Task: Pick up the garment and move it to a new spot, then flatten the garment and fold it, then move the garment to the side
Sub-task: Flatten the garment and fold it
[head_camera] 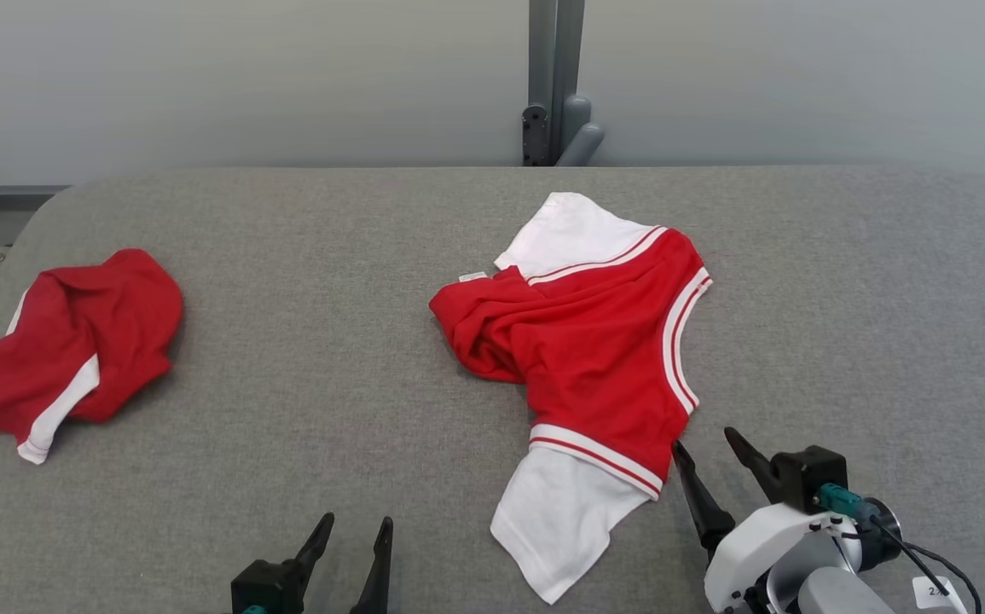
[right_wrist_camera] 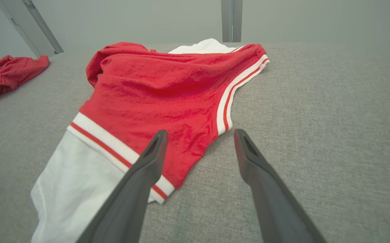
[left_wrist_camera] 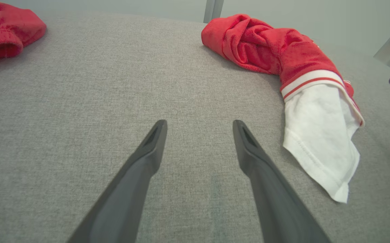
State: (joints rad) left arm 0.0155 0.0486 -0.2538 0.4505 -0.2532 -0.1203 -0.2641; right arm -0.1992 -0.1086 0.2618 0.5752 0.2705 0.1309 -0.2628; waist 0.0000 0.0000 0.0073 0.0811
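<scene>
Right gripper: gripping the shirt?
No: the right gripper is wide open, its fingers not closed on the shirt, which lies on the table.

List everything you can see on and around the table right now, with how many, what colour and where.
shirt: one, red with white sleeves and striped trim, crumpled right of the table's middle
bunched garment: one, red with a white band, near the table's left edge
table: one, grey fabric top, under both garments
post: one, grey metal, behind the table's far edge
left gripper: one, dark fingers, open, over bare table at the near edge
right gripper: one, dark fingers, open, at the shirt's near hem, holding nothing
</scene>
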